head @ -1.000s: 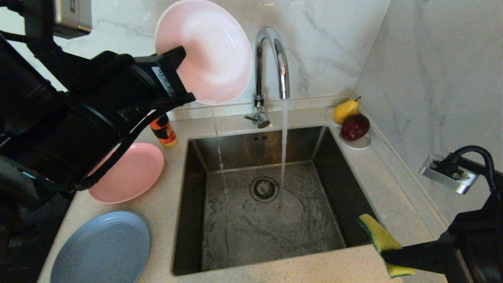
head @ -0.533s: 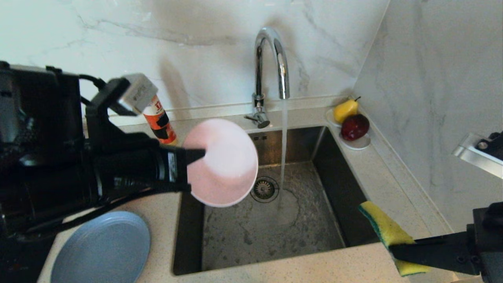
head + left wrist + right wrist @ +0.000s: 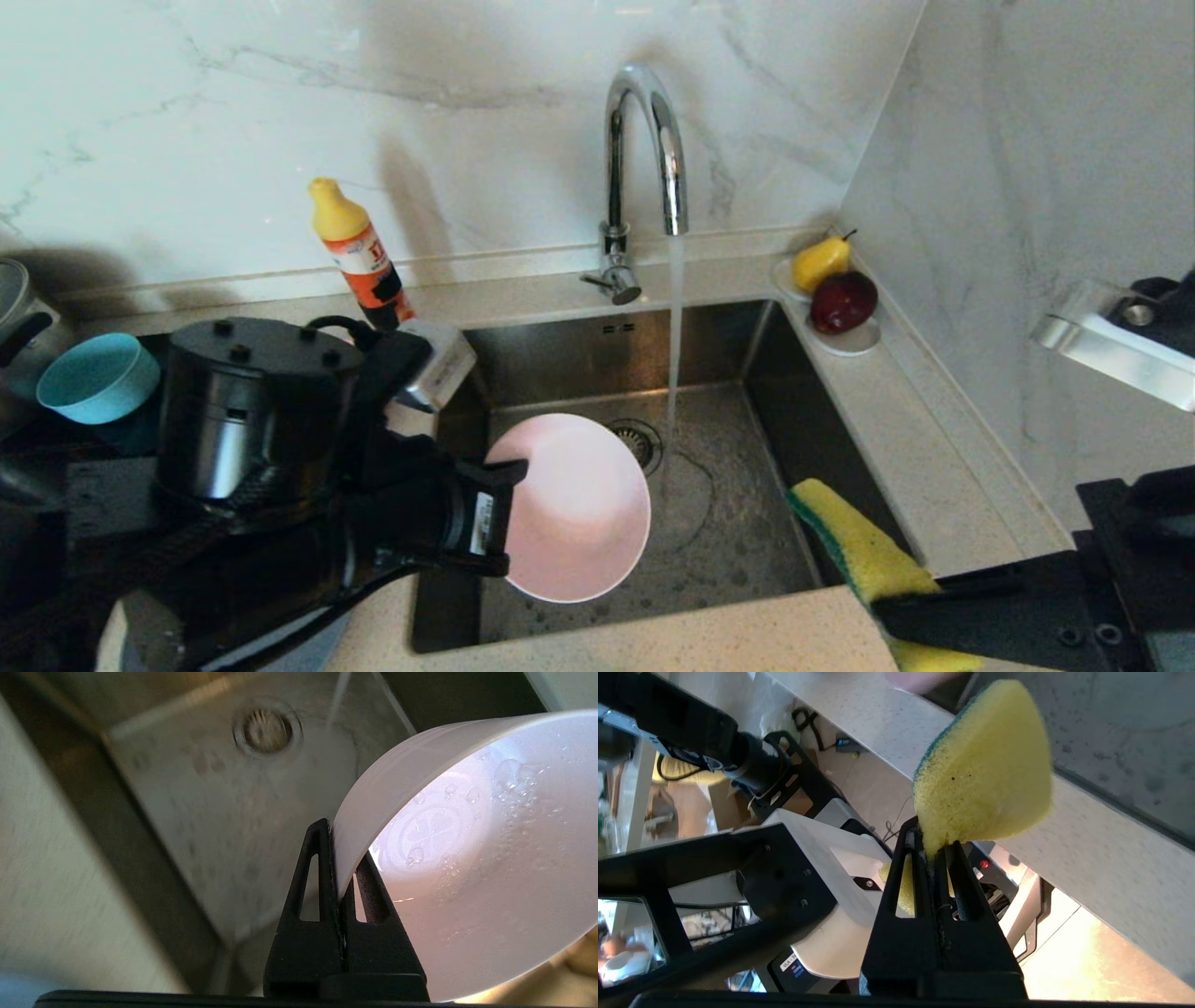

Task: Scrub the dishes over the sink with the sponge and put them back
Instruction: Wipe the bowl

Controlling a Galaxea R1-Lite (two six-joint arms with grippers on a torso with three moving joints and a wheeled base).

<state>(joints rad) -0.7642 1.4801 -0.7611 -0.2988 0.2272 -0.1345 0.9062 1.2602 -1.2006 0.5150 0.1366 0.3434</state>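
My left gripper (image 3: 504,504) is shut on the rim of the pale pink bowl (image 3: 583,513), holding it tilted on edge low over the sink (image 3: 812,420), just left of the running water. In the left wrist view the fingers pinch the bowl's wall (image 3: 467,858) at the left gripper (image 3: 338,858), and drops sit inside the bowl. My right gripper (image 3: 901,607) is shut on the yellow-and-green sponge (image 3: 859,541) at the sink's front right corner, and the sponge (image 3: 985,765) sticks out past the right gripper (image 3: 931,844). A teal bowl (image 3: 98,373) stands far left. My left arm hides the plates.
The chrome tap (image 3: 644,140) runs a stream onto the basin floor beside the drain (image 3: 639,439). An orange soap bottle (image 3: 359,252) stands at the back left. A white saucer with fruit (image 3: 840,289) sits in the back right corner. A steel pot (image 3: 9,308) is at the far left edge.
My left arm has brought the pink bowl down from high against the wall to low over the sink. My right gripper has carried the sponge a little left, toward the basin.
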